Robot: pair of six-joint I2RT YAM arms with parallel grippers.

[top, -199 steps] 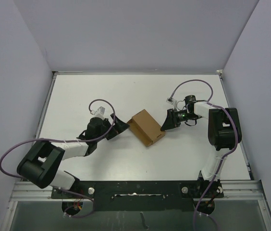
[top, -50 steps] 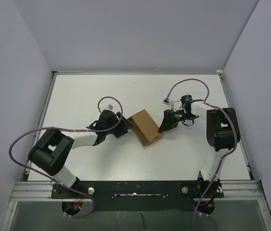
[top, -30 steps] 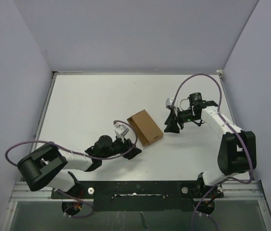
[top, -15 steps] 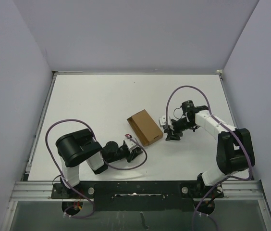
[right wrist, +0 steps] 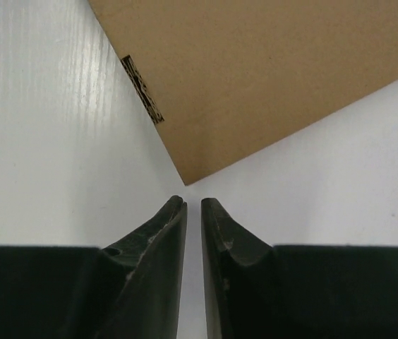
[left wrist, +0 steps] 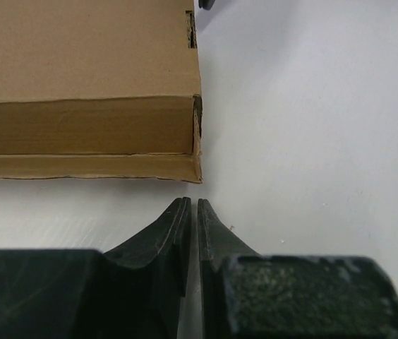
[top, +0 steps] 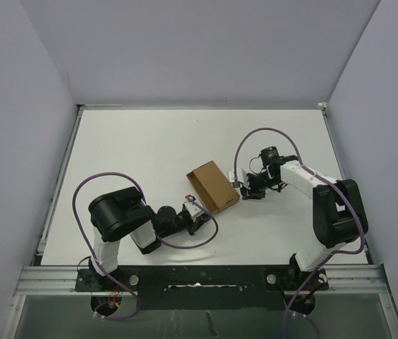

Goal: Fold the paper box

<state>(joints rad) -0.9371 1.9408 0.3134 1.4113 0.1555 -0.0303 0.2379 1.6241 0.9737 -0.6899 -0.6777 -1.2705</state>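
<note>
The paper box is an open, flat brown carton lying on the white table, a little right of centre. My left gripper lies low on the table just short of the box's near corner. In the left wrist view its fingertips stand almost together, with only a thin slit between them, and the box is just ahead of them, not touched. My right gripper points at the box's right corner. In the right wrist view this gripper has narrowly parted, empty jaws, close to the corner of the box.
The white table is walled in by pale purple panels on three sides. My left arm's elbow is folded back near its base, with a purple cable looping round it. A metal rail runs along the near edge.
Both grippers have closed, the left from fully open and the right from slightly open. The left arm folded back and its gripper came to the box's near corner. The right gripper moved in to the right corner. The box stayed put.
</note>
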